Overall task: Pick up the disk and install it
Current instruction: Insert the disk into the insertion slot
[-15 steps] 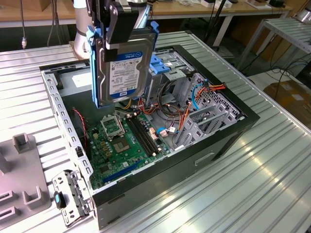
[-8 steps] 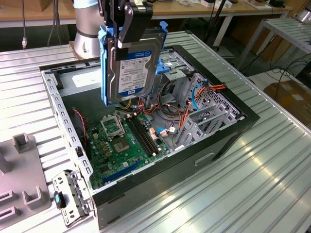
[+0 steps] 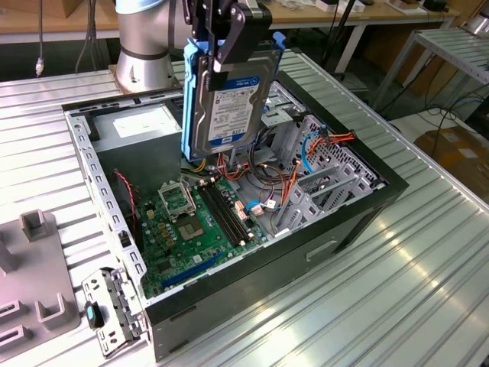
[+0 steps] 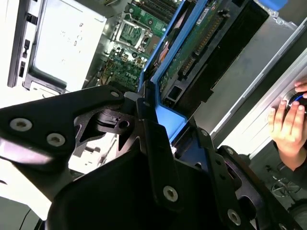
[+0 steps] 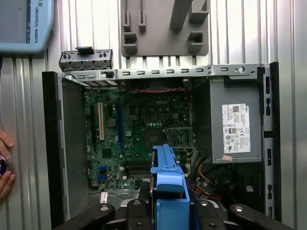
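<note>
Disk (image 3: 225, 107) in upper centre of exterior view, hanging on edge, label side toward camera. Gripper (image 3: 229, 55) directly above it, pointing down, fingers closed on disk's upper end. Disk held over open computer case (image 3: 359, 222), above motherboard (image 3: 191, 222), not touching it. Person's hand (image 4: 287, 127) beside case.

Hidden and cropped parts
Top of disk (image 3: 225, 115) hidden by gripper (image 3: 229, 57); arm (image 3: 141, 38) cropped above; hand (image 4: 288, 125) cut at second wrist view's edge.
</note>
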